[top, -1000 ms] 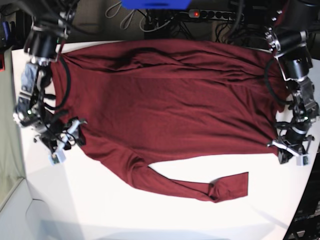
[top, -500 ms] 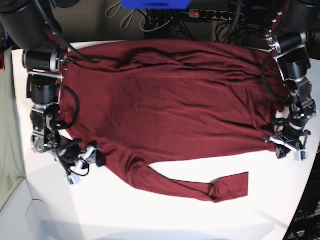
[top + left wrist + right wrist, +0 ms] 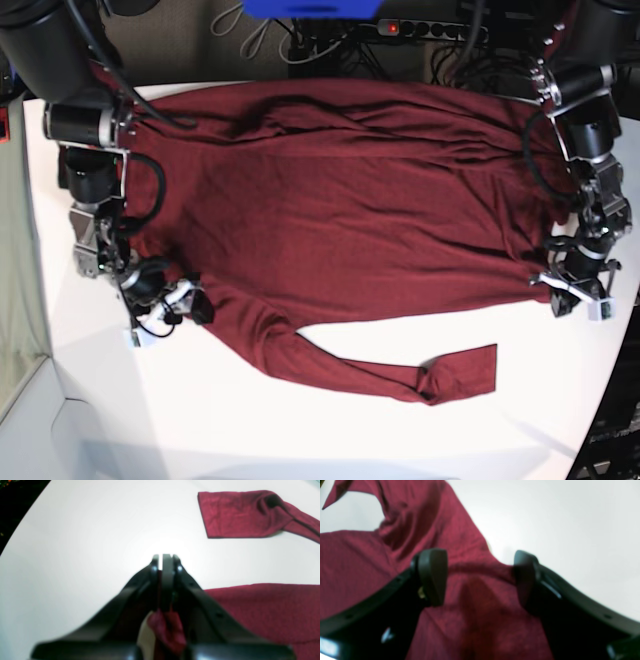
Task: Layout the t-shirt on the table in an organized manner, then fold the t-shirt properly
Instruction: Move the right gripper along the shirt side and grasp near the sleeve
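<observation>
The dark maroon t-shirt (image 3: 340,200) lies spread across the white table (image 3: 300,430), with one long sleeve (image 3: 400,375) stretched along its near side. On the right of the base view my left gripper (image 3: 578,302) is shut on the shirt's lower corner. In the left wrist view a pinch of maroon cloth (image 3: 167,627) shows between the shut jaws of that gripper (image 3: 163,557), and the sleeve cuff (image 3: 230,515) lies ahead. My right gripper (image 3: 170,312) stands open at the shirt's left corner. Its fingers (image 3: 432,575) straddle a raised fold of the t-shirt (image 3: 475,585) without closing on it.
Behind the table are a power strip (image 3: 430,28) with a red light, a blue object (image 3: 312,8) and loose cables. The table's curved edge (image 3: 600,410) runs close to the left arm. Bare white table (image 3: 75,555) lies in front of the sleeve.
My right gripper has come down from above the shirt's left edge to the shirt's corner and has opened wider over the cloth. The left gripper has stayed shut, almost in place.
</observation>
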